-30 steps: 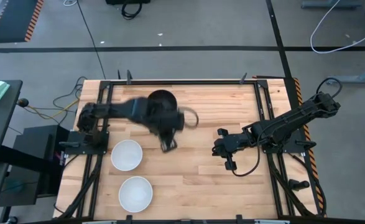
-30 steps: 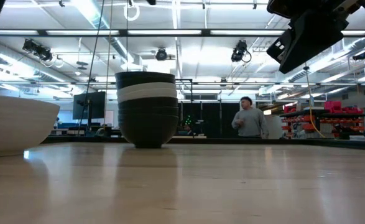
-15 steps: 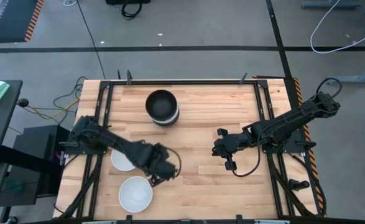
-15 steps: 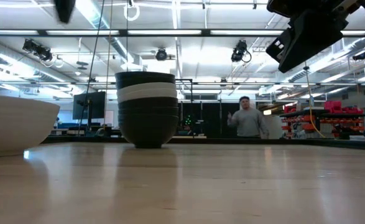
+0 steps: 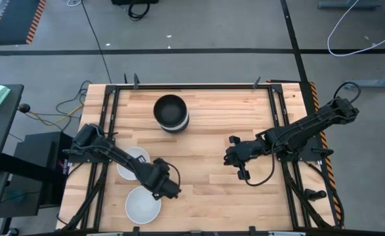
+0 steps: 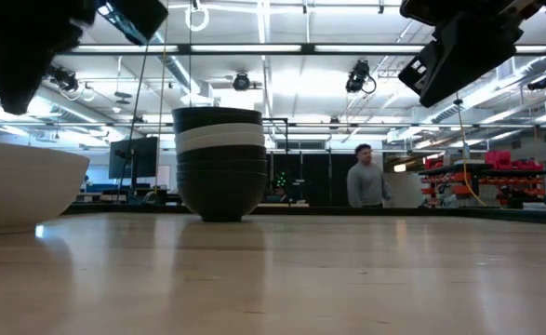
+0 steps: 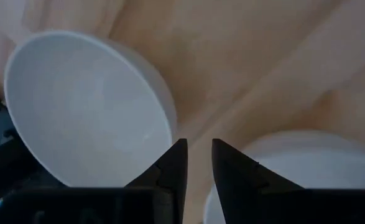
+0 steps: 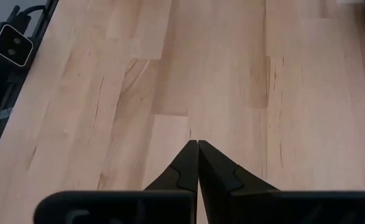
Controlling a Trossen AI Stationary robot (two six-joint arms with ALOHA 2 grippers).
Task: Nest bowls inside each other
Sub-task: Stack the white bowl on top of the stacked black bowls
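Two white bowls (image 5: 138, 164) (image 5: 142, 205) are sitting mouth-up near the tabletop's (image 5: 212, 111) left front; no writing is showing. The left tool (image 5: 168, 190), slightly apart and empty, is hovering between them. A nested black-and-white stack (image 5: 171, 113) is standing upright farther back. The right tool (image 5: 235, 157), pressed together, is waiting at right.

overhead camera looking straight down on the whole wooden table (image 5: 218, 131), low camera sitting at tabletop level and facing across into the room, each wrist camera peering closely past its own fingers, overhead and low views both showing the bowl stack (image 5: 171, 113)
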